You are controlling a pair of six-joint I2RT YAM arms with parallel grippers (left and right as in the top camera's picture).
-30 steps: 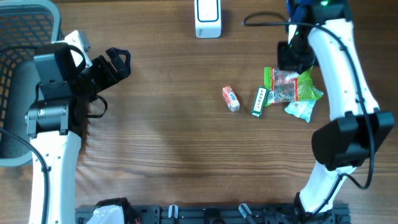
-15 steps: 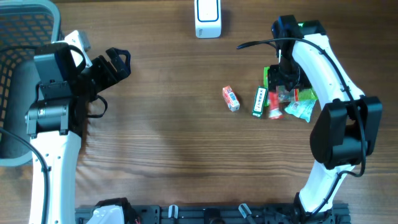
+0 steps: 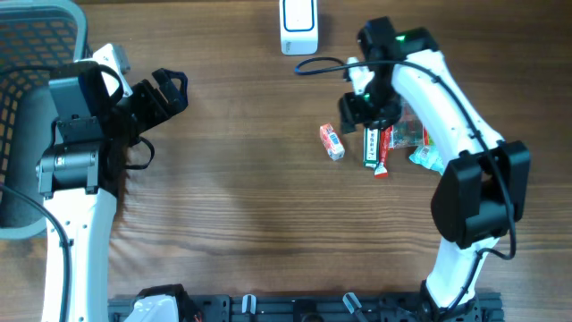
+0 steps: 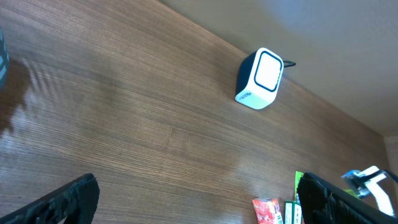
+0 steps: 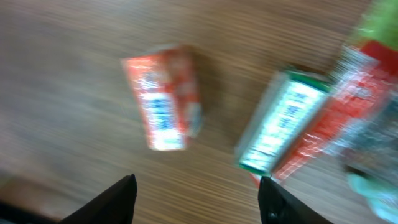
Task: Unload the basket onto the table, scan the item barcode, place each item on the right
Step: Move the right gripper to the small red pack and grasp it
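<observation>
Right gripper: your right gripper [image 5: 199, 202] hangs half open and empty over the small orange packet [image 5: 163, 102].
Neighbour: a slim green-and-white box [image 5: 280, 121] lies beside it on the wooden desk [image 5: 62, 62].
Left gripper: your left gripper [image 4: 199, 205] is spread wide and empty.
Scanner: the white box scanner [image 3: 298, 25] stands at the far edge.

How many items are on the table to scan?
5: orange box, green box beside it, red packet, clear bag and teal packet under the right arm; more may be hidden.
</observation>
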